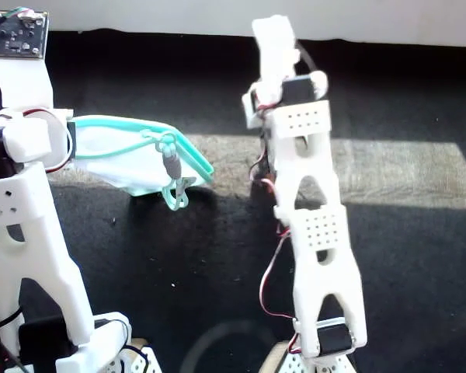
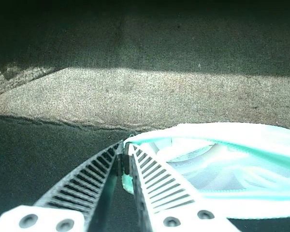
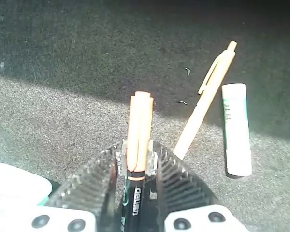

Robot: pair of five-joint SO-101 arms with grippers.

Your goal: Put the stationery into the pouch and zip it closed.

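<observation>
A white mesh pouch [image 1: 132, 159] with teal trim is held off the black mat, its mouth open and its zip pull [image 1: 171, 163] hanging at the front. My left gripper [image 2: 123, 162] is shut on the pouch's [image 2: 222, 159] teal corner; something pale and round lies inside. My right gripper [image 3: 137, 157] is shut on a black marker with an orange cap [image 3: 139, 125], held upright between the fingers above the mat. Beyond it on the mat lie a beige pen [image 3: 205, 99] and a white glue stick [image 3: 237, 128], side by side and apart from the gripper.
A black mat [image 1: 179, 256] covers the table, crossed by a sunlit band [image 1: 388, 171]. The right arm [image 1: 299, 124] stands in the middle, just right of the pouch. A pale wall edge [image 1: 373, 23] runs along the back.
</observation>
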